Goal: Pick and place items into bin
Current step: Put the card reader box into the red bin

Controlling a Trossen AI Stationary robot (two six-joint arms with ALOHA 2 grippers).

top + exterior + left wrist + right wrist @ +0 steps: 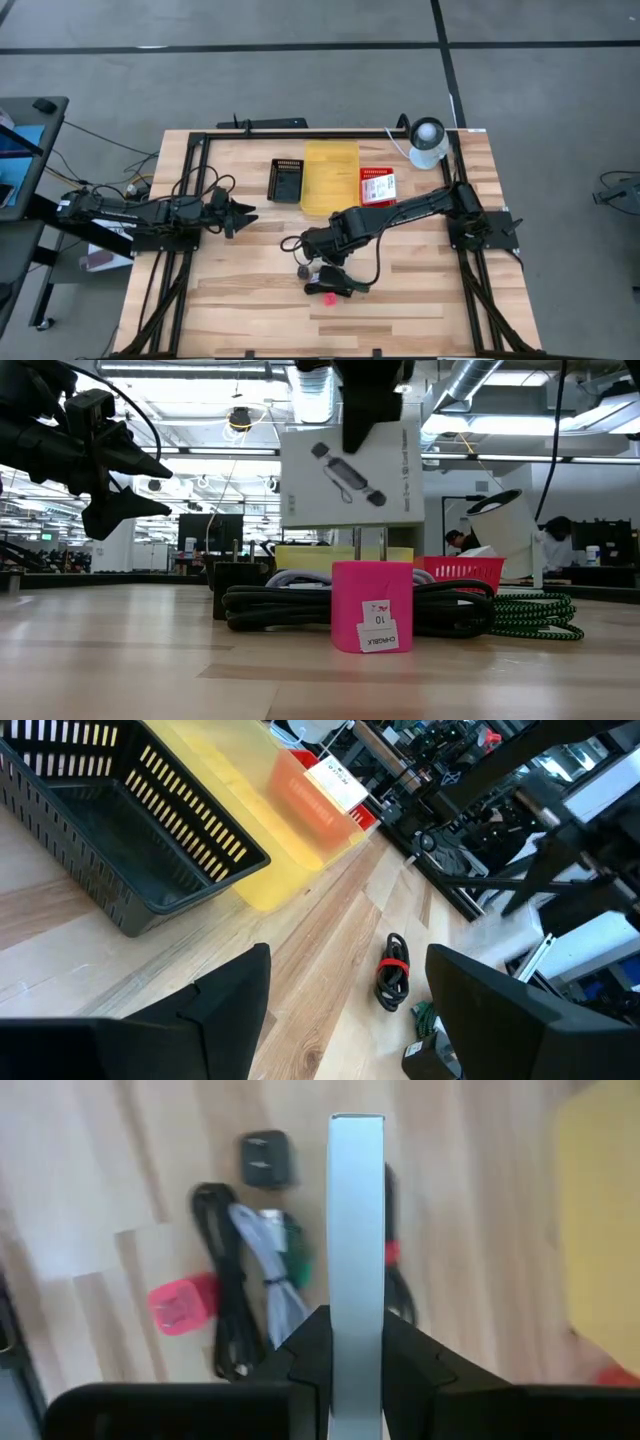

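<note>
While the right gripper (322, 262) hangs mid-frame in the high view, carry toward the yellow bin (330, 176) above it. In the low view, the white box (352, 470) hangs upper centre, clear of the cables (300, 605) on the bench (150, 670). Right wrist view: fingers (305, 1355) clamped on its edge; keep it upright. Left wrist view: left gripper (345, 1010) fingers apart, idle.

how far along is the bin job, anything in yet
So far: nothing visible inside the black bin; the yellow bin's contents can't be told. In hand: the right gripper is shut on a white flat box, lifted above the table. Left: black cables, pink block and green-black cable lie on the table. The left gripper waits open.
</note>
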